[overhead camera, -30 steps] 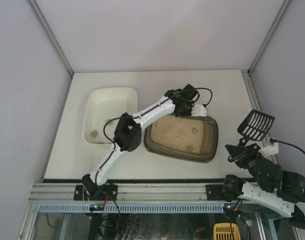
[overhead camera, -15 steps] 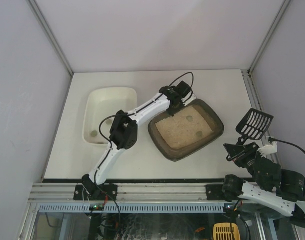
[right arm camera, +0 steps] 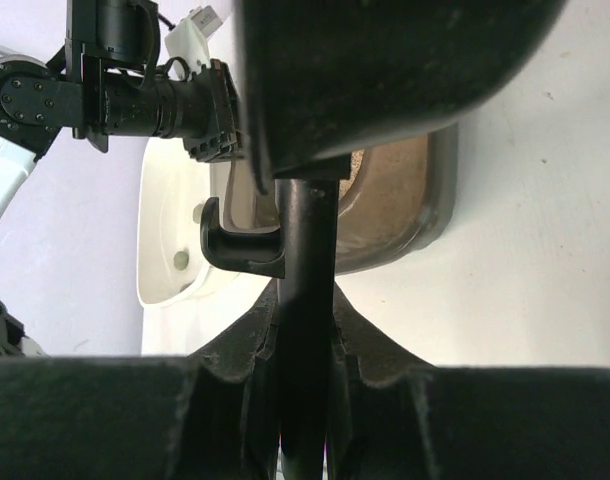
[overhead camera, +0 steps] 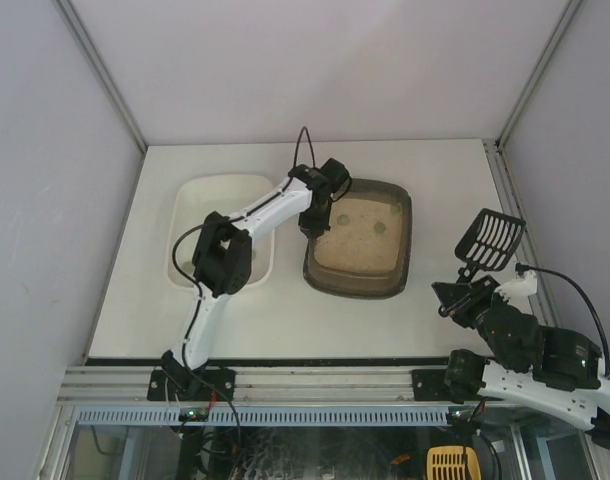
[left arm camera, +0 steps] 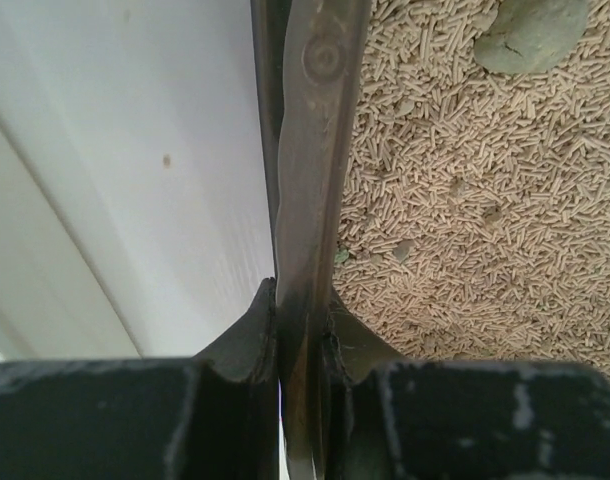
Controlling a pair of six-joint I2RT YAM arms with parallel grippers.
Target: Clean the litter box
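Left claw pinches the 9 o'clock rim of the dark brown-grey plastic litter box. One plain white plastic tray lies just beside it. Right claw grips one black slotted scoop.

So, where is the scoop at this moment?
In the top view, the scoop is on the right side, held by the right end effector, to the right of the litter box.

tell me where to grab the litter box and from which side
Grip the raised rim of the litter box on its left long side, beside the white tray. It is a thin upright lip, so come from above with one finger inside over the litter and one outside, as the left gripper holds it here.
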